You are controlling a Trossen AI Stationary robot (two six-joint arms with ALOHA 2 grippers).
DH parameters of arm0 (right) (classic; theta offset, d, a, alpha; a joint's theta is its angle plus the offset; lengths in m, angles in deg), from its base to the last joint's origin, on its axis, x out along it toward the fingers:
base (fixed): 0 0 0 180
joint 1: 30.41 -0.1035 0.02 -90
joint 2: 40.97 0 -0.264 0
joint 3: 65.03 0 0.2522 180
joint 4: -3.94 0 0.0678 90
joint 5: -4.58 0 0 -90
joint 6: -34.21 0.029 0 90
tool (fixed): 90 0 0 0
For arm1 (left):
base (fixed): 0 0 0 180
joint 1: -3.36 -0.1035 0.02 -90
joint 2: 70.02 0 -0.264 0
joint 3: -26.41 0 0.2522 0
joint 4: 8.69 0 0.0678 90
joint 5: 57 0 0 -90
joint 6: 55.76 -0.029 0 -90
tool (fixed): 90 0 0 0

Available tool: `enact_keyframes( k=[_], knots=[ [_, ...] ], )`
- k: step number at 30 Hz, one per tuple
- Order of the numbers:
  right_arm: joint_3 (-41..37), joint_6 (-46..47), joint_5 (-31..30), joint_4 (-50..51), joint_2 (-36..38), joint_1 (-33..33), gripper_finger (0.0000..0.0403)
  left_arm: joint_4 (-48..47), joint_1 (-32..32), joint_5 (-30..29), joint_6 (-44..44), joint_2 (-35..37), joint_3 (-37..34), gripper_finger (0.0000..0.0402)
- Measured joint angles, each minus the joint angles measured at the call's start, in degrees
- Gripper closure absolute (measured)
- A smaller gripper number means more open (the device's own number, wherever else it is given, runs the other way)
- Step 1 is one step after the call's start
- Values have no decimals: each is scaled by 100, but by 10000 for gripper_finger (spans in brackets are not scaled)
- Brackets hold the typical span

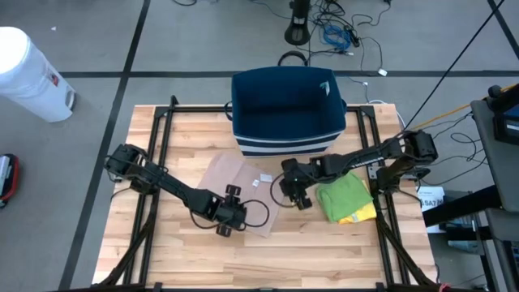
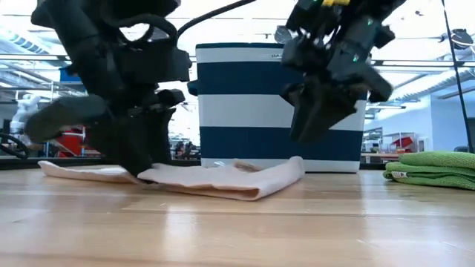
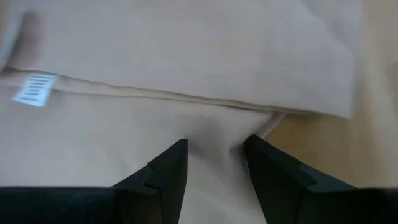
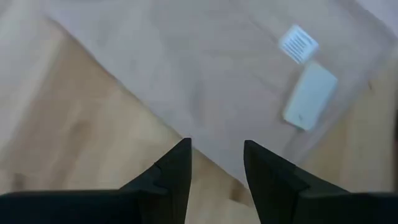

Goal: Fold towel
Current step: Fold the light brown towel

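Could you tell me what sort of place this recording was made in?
Probably a robotics lab or workshop: a wooden workbench on a concrete floor, loose cables beyond it, and an open hall with ceiling lights behind.

Towel [image 2: 223,178] — left end visible beside left gripper [image 2: 141,159] — label print [image 3: 34,89] unreadable.

pretty tight in the middle: the navy striped bin [image 1: 288,109] blocks the far side just behind the tan towel [image 1: 235,182], green and yellow cloths [image 1: 347,200] crowd the right, near half of the table [image 1: 268,264] is wide open.
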Motion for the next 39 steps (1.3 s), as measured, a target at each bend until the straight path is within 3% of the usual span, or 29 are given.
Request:
enact_keyframes(
  k=[5,12,29,39],
  knots=[
    [-253,146,105,-693,0,309,271,151,-235,-336,-217,-15,-10,229],
    [-615,-2,294,-882,-2,537,271,162,-517,39,-166,-15,-8,229],
    [-907,-920,317,-1595,-2,783,271,173,-435,317,135,-13,-6,229],
    [-881,-1030,612,-1605,-597,929,271,203,-277,337,229,-13,-6,229]
  ],
)
